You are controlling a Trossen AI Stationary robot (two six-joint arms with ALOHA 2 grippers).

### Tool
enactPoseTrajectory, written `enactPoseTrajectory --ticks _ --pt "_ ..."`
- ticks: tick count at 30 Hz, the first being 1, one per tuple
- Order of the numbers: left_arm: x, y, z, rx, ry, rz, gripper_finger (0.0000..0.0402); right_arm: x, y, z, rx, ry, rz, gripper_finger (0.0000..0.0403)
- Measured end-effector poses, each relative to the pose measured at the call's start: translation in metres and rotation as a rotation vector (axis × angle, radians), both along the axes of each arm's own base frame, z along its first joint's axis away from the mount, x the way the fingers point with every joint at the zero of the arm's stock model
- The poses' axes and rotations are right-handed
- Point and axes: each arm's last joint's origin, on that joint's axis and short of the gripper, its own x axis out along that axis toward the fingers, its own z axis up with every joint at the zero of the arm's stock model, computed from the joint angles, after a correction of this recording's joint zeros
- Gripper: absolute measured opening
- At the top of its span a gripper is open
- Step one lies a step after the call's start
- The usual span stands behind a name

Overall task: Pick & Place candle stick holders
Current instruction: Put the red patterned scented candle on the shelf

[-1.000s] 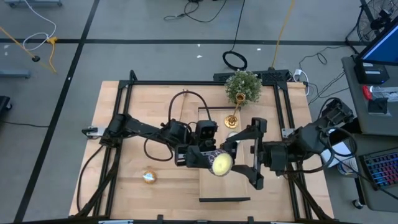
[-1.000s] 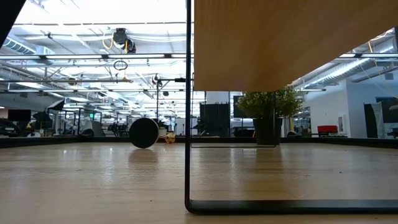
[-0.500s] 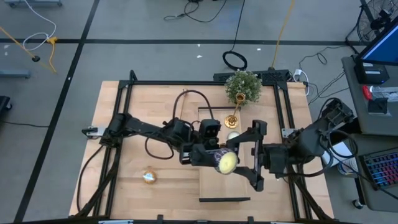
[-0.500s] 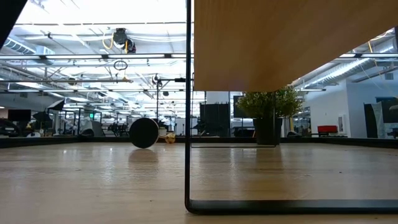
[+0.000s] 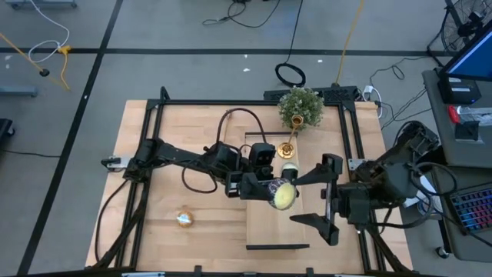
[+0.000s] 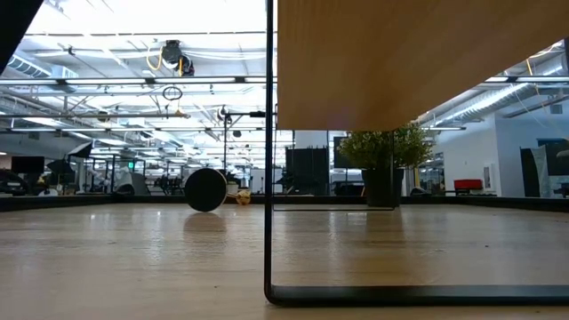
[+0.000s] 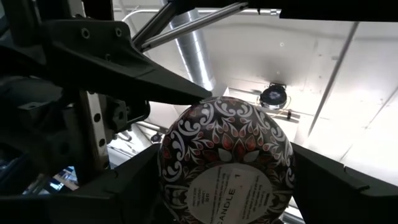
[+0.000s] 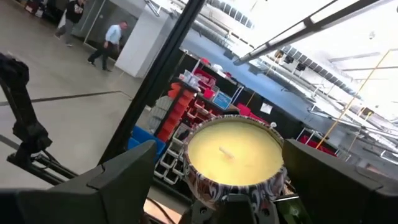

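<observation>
The left pincer (image 5: 270,191) holds a patterned candle tin (image 5: 282,197) above the table (image 5: 154,231); the right pincer (image 5: 315,200) stands wide around it. A gold holder stands near the plant (image 5: 300,106): light, stiff, slippery, top-heavy; best gripped at the stem.

The candle tin (image 7: 227,163) has a dark wall with a red and white leaf ornament and a white round label; its wax (image 8: 235,151) is pale yellow. The candle stick holder (image 5: 287,145) is shiny gold. The plant (image 5: 300,106) is green. The worktop (image 5: 165,173) is light wood with black frame.
</observation>
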Motion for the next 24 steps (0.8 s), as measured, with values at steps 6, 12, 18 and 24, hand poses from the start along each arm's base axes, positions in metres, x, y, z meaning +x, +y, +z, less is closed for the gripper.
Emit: enactPoseTrajectory --ticks 6,12,18,24 --pt "0.0001 0.0 -0.0001 0.001 -0.002 0.007 0.0298 0.0018 -0.0015 -0.0001 0.007 0.0 -0.003 0.0345" --pt "0.0011 -0.0037 -0.0012 0.004 0.006 0.026 0.0298 0.007 -0.0079 0.0002 0.04 -0.003 -0.028 0.0345" --pt "0.0013 -0.0032 -0.0012 0.001 0.008 0.027 0.0298 0.0076 -0.0089 -0.0003 0.038 0.002 -0.048 0.0345" --pt "0.0053 0.0007 -0.0036 -0.001 0.061 0.024 0.0298 0.01 -0.0084 -0.006 0.022 0.048 -0.09 0.0346"
